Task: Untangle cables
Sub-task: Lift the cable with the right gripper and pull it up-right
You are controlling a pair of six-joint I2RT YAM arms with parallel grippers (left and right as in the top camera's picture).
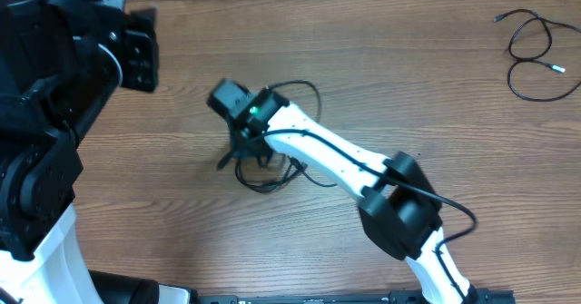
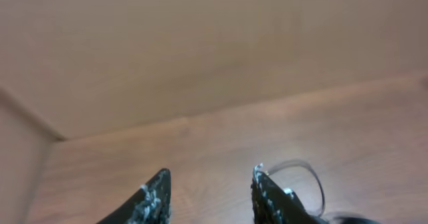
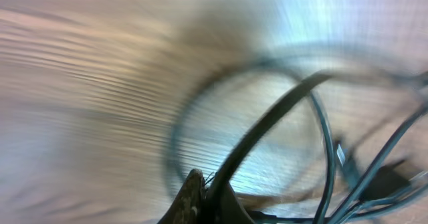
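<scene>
1. The wooden bench (image 1: 363, 50) fills the overhead view, its grain running left to right.
2. The left arm (image 1: 45, 113), mostly black, takes up the left edge, well apart from the middle of the bench.
3. The right arm (image 1: 336, 159), white with black joints, reaches from the lower right toward the middle of the bench.
4. A tangle of cables (image 1: 272, 172) lies near the middle, in thin black loops just under and beside the right wrist. In the blurred right wrist view its strands (image 3: 267, 117) cross one another very close to the lens.
5. A separate cable (image 1: 536, 63) lies in loose curves at the far right corner, well apart from the tangle, with one small pale tip.
6. The right hand (image 3: 207, 200) is raised a little above the tangle. Its fingers are pressed together on one thick black strand, which rises from between them.
7. The left hand (image 2: 208, 194) has its fingers partly open with nothing between them, only bare bench. A thin cable loop shows just past its right finger.
8. A small green light (image 1: 257, 113) glows on the right wrist.
</scene>
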